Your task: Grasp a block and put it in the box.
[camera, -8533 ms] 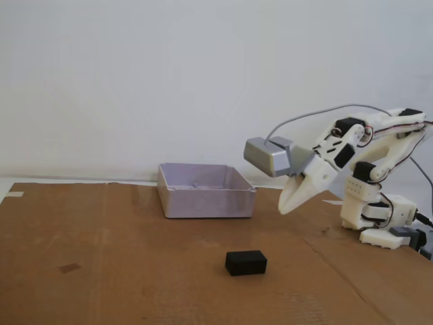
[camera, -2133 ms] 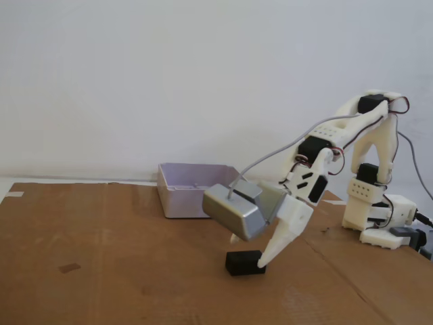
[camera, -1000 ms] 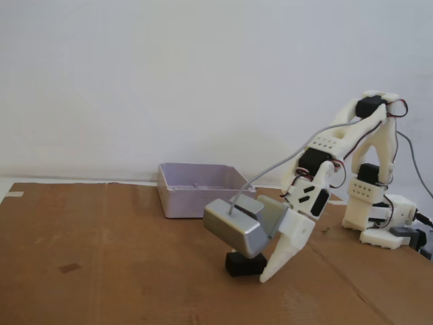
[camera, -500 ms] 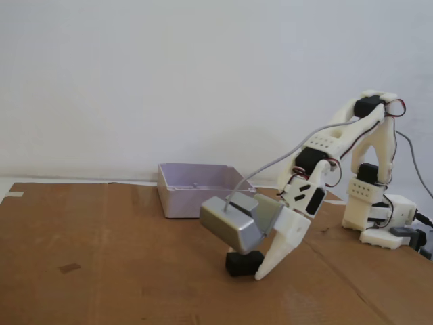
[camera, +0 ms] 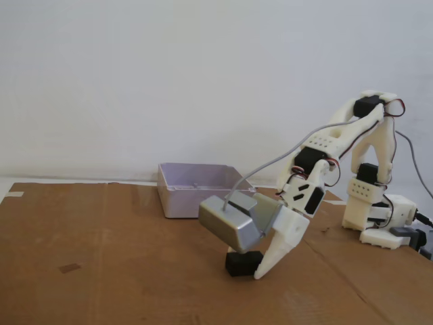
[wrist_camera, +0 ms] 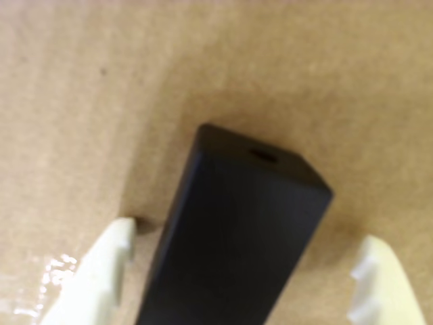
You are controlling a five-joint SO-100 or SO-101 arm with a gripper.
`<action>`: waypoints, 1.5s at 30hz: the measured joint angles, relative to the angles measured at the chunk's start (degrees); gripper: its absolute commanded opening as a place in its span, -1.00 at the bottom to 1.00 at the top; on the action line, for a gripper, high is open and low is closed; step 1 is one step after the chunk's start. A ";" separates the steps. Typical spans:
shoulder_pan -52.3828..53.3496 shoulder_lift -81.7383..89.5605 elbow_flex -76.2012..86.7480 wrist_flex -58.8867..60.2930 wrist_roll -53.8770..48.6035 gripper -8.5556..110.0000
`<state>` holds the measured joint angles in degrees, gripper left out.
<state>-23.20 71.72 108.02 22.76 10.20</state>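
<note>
In the wrist view the end effector [wrist_camera: 243,261] stands open, its fingers either side of the block [wrist_camera: 237,230], gaps showing; only the fixed view shows the box [camera: 196,191] behind.

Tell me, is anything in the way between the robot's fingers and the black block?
No. In the wrist view the block lies right between the two white fingers, with only bare cardboard in the gaps on each side. The gripper is open around the block and not yet touching it.
</note>
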 measured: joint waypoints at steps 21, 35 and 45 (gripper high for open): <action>1.05 0.00 -0.09 -0.70 -0.53 -0.58; 1.05 0.00 -0.09 -0.70 -0.53 -0.68; 1.05 0.00 -0.53 -0.70 -0.53 -0.68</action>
<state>-22.15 71.72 107.49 22.06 9.67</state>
